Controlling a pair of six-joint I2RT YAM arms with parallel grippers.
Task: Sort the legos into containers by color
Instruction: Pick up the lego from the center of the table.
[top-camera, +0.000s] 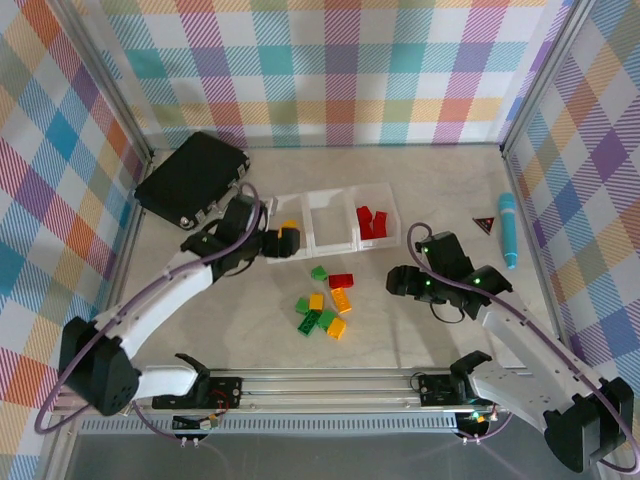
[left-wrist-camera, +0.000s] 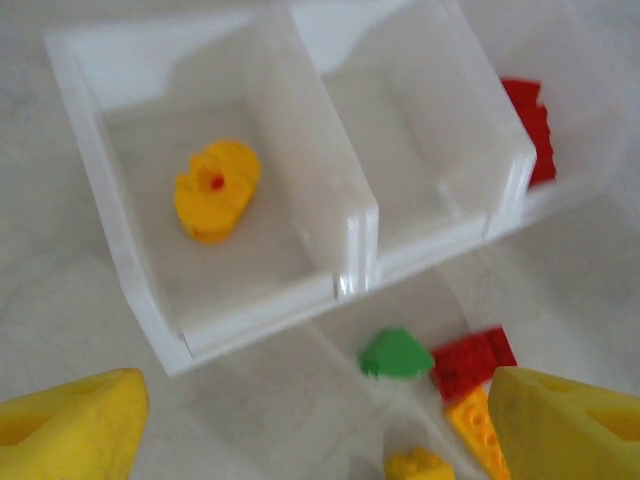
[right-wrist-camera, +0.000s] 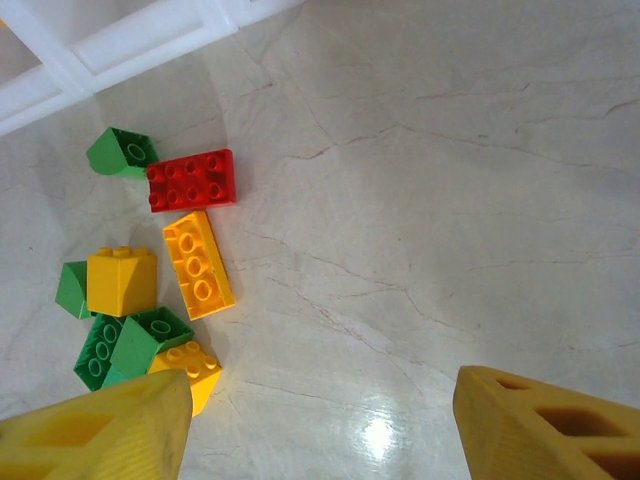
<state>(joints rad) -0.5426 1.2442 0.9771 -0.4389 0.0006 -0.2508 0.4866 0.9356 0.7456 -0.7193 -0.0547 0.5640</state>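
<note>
Lift the wide-open, empty left gripper (top-camera: 288, 236) straight up from above the chunky yellow plastic lego (left-wrist-camera: 217, 190) lying in the left clear white-walled container (left-wrist-camera: 120, 260), toward the tabletop's (top-camera: 430, 195) near edge. Mind the walls. Park the open, empty right gripper (right-wrist-camera: 320, 420) by the loose legos (top-camera: 325, 305).

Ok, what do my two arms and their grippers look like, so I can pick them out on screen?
The left arm and right arm have white links, black joints and a lilac cable trailing along each. The left gripper and right gripper have chunky yellow fingers with hollow recesses. Small green lights glow on the right arm's wrist.
</note>
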